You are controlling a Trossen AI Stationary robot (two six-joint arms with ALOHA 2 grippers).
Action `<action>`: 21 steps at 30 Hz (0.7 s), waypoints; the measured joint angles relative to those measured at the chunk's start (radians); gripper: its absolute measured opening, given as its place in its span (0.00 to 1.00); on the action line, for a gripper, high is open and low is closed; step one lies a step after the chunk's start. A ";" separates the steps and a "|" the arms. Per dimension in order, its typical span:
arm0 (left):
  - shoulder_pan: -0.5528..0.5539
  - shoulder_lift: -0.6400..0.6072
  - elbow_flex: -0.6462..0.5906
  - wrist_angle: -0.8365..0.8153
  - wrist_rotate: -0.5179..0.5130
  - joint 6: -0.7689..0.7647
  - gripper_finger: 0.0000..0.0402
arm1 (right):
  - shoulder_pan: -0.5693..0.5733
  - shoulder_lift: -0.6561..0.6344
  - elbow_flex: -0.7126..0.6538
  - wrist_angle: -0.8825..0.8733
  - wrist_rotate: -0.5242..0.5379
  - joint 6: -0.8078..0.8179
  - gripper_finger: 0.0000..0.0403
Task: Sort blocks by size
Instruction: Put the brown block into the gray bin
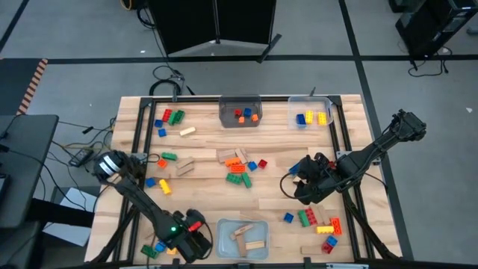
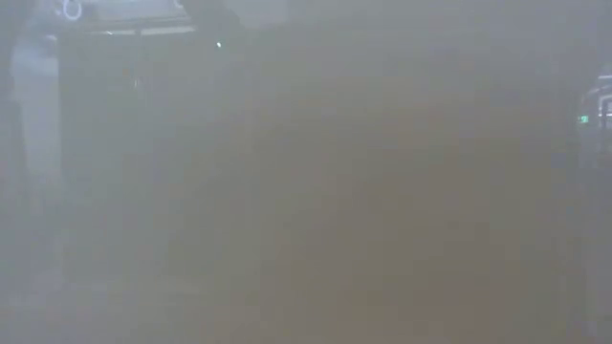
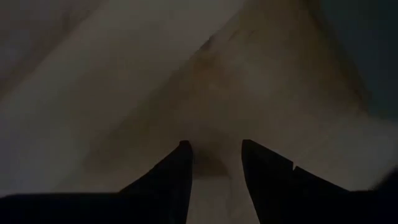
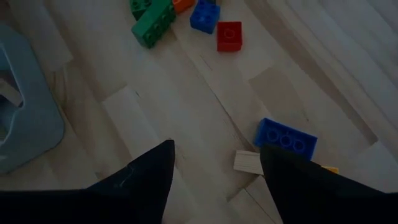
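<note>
Just beside right tool (image 4: 214,165) — blue brick (image 4: 286,138).

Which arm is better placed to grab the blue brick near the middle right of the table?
The right hand: it hovers open just beside the blue brick. The left hand is at the near left corner.

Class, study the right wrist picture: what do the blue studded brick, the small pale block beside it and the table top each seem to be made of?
Blue brick: likely plastic, with even saturated colour and moulded round studs. Pale block: probably bare wood, tan and matte with no studs. Table top: seemingly light wood planks, with visible grain and board seams.
</note>
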 joint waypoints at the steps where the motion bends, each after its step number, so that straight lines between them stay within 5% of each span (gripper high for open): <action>1: 0.000 0.011 0.003 -0.004 0.016 0.000 0.37 | 0.000 0.000 0.000 0.003 -0.001 0.000 0.63; 21: 0.000 0.015 0.060 -0.097 0.036 -0.013 0.37 | 0.000 0.000 0.000 0.025 -0.005 -0.027 0.62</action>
